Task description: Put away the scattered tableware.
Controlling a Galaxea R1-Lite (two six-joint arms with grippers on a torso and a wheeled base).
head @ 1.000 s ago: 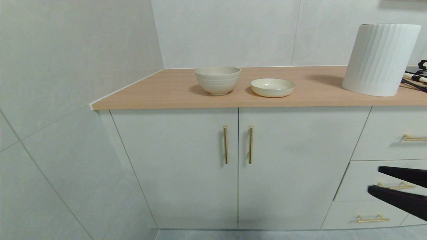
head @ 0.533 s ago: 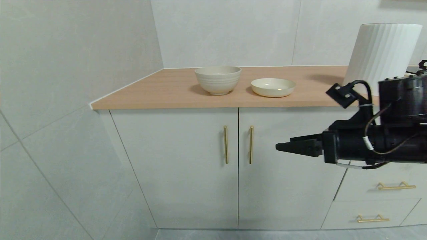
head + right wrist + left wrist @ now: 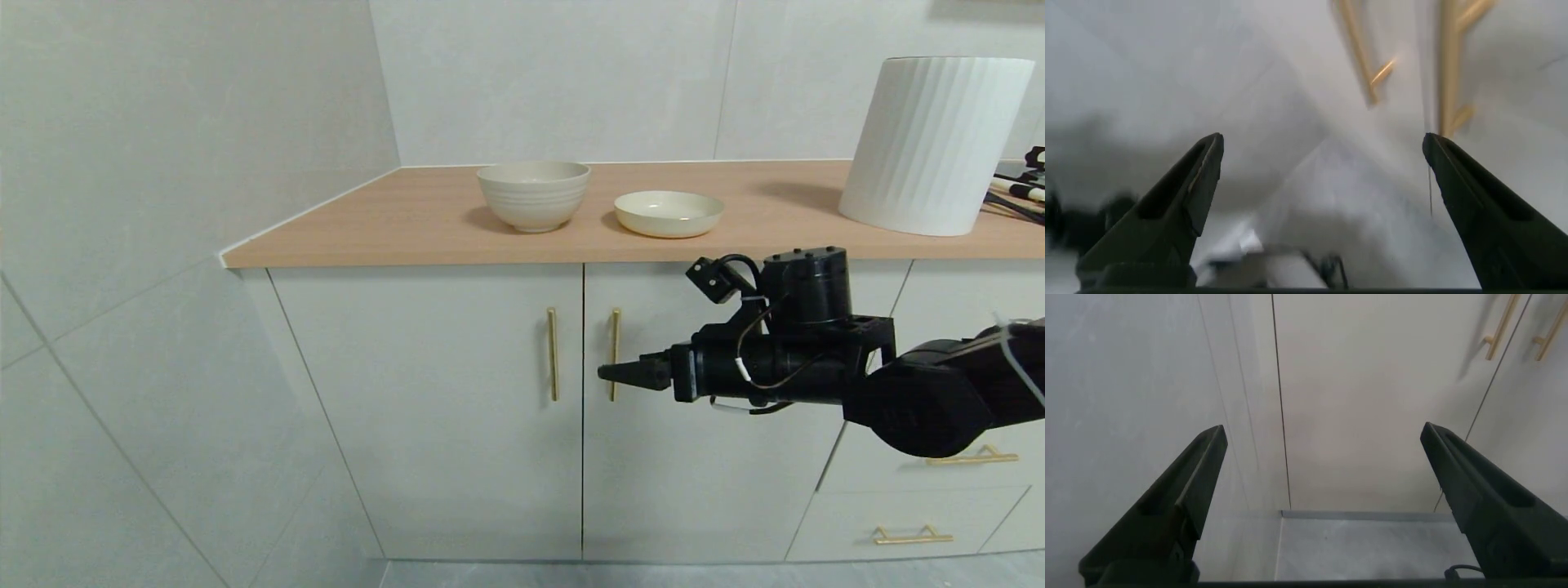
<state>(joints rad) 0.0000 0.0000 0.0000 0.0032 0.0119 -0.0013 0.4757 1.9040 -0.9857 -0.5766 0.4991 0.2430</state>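
Note:
A ribbed cream bowl (image 3: 533, 194) and a shallow cream plate (image 3: 668, 213) stand side by side on the wooden countertop (image 3: 392, 224). Below them are two closed white cabinet doors with vertical gold handles (image 3: 553, 354) (image 3: 614, 354). My right gripper (image 3: 612, 373) is held level in front of the right door, its tip at that door's handle. In the right wrist view it (image 3: 1321, 143) is open, with both gold handles (image 3: 1449, 65) close ahead. My left gripper (image 3: 1323, 433) is open and empty, low before the cabinet front near the floor.
A tall white ribbed container (image 3: 935, 143) stands at the counter's right end, with dark utensils (image 3: 1016, 192) beside it. Drawers with gold handles (image 3: 913, 536) lie right of the doors. A tiled wall (image 3: 163, 245) closes off the left side.
My right arm has come in from the right edge and swept left across the cabinet front until its tip reached the right door's handle. Bowl and plate have not moved.

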